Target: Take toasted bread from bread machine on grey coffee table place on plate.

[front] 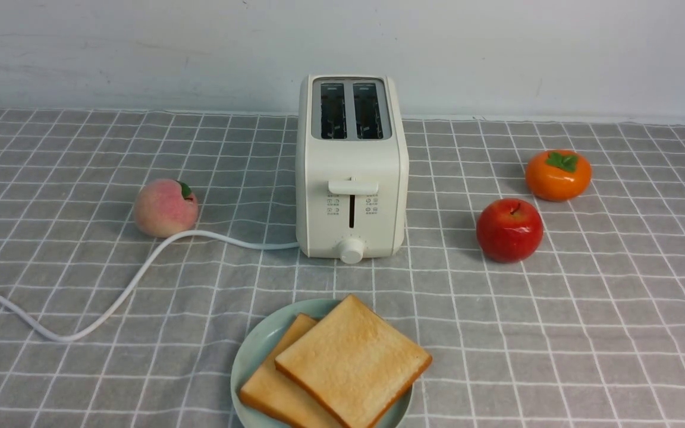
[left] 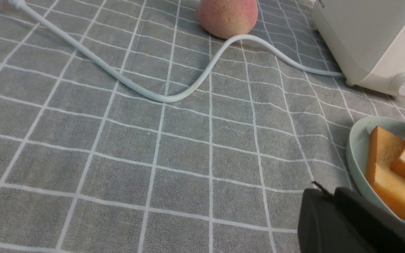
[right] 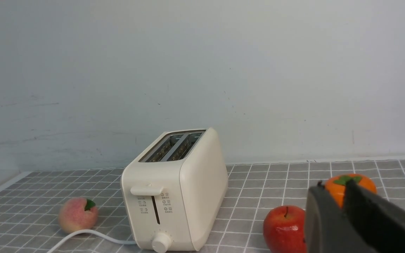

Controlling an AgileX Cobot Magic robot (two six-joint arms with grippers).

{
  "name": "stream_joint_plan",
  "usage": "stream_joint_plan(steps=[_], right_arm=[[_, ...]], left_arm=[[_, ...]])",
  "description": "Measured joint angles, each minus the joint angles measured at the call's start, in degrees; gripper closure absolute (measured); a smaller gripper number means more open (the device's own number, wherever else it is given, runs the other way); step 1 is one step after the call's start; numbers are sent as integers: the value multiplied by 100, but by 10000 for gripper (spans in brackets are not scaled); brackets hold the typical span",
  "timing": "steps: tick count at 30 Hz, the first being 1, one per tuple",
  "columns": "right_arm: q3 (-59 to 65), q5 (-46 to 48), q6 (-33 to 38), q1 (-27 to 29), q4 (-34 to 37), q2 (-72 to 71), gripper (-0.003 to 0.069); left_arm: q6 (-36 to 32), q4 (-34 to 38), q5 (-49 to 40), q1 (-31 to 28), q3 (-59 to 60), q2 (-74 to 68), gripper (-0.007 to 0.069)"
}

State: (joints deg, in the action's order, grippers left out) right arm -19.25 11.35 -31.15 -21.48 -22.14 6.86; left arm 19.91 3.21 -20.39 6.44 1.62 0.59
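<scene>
The cream-white bread machine (front: 351,172) stands at the middle back of the grey coffee table (front: 556,333), and both of its top slots look empty. In front of it, the pale green plate (front: 259,345) carries two slices of toasted bread, one (front: 352,361) lying partly over the other (front: 271,386). Neither gripper shows in the front view. In the left wrist view, my left gripper (left: 329,191) hovers just beside the plate's rim (left: 355,154), jaws together and empty. My right gripper (right: 333,186) is off to the toaster's right, jaws parted by a narrow gap, holding nothing.
A peach (front: 165,208) sits left of the toaster, with the white cord (front: 110,303) curving past it toward the left edge. A red apple (front: 509,230) and an orange persimmon (front: 558,175) lie to the right. A white wall runs behind the table.
</scene>
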Motion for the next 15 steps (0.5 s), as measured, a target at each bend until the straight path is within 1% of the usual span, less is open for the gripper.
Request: stream_joint_plan(steps=[7,9,12,13,15], right_arm=[[0,-119,46,0,48,0,559],[0,-538,417,0,509,0,555],[0,-976,1369,0,1478,0,552],[0,-1011,1821,0,1890,0,550],[0,-998,2217,0,2264,0,550]], left_arm=[[0,0,0,0,0,0,587],[0,0,0,0,0,0,586],[0,0,0,0,0,0,582],[0,0,0,0,0,0,580],[0,0,0,0,0,0,578]])
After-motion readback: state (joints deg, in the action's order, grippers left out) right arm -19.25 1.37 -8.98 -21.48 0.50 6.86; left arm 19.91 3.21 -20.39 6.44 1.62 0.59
